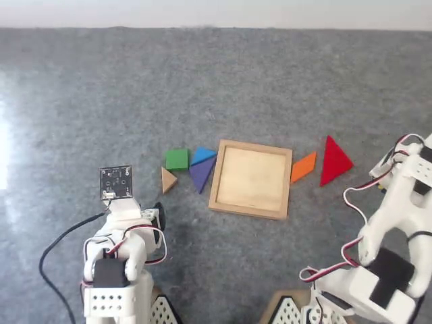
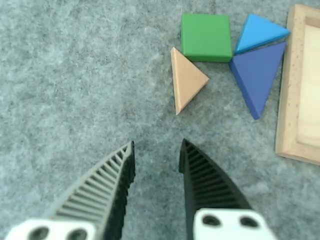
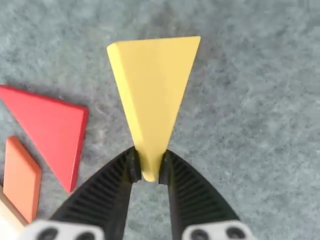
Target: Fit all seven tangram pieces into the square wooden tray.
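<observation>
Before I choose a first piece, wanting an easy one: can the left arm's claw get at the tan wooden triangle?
Probably yes. The open left claw points at the tan wooden triangle with only bare grey felt between; the green wooden square sits beside its far corner.

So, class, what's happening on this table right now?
The right gripper is clamped on a corner of the yellow triangle. The left gripper hangs open over the mat, close to the tan triangle. No piece is in the wooden tray yet; the others lie on either side of it.
</observation>
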Tool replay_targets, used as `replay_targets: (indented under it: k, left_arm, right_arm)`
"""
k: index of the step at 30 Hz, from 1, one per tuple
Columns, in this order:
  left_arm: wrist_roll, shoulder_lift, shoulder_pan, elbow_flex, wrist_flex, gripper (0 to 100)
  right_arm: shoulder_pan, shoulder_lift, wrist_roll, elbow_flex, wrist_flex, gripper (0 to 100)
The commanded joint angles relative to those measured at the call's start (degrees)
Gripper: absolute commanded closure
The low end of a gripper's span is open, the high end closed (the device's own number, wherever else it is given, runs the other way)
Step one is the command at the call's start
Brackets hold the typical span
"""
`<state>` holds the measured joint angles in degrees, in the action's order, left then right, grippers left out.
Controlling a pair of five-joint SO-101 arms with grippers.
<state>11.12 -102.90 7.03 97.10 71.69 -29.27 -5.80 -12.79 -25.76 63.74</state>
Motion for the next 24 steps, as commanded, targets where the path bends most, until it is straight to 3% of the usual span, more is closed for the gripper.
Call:
replay_targets:
  k: [1, 6, 9, 11, 16, 24]
  left_arm:
    - [0.6, -0.8, 0.4, -0.7, 0.3, 86]
    - [0.6, -0.8, 0.4, -0.7, 0.3, 86]
    - [0.6, -0.8, 0.4, -0.7, 0.3, 86]
    - [0.6, -0.8, 0.4, -0.7, 0.3, 86]
    - [0.6, -0.8, 0.4, -0.7, 0.3, 86]
    - [0.6, -0.8, 0.4, -0.7, 0.3, 86]
  right_arm:
    - [-1.0, -3.5, -1.1, 3.0, 2.6, 98.8]
    - [-9.2, -3.5, 1.8, 3.6, 3.1, 96.4]
    - [-14.8, -3.1, 8.2, 3.5, 2.9, 96.5]
    - [-15.5, -2.8, 18.6, 2.7, 4.6, 96.6]
    - [-14.5, -3.4, 53.6, -2.7, 12.9, 99.5]
    - [-14.6, -3.6, 77.7, -1.7, 23.3, 99.1]
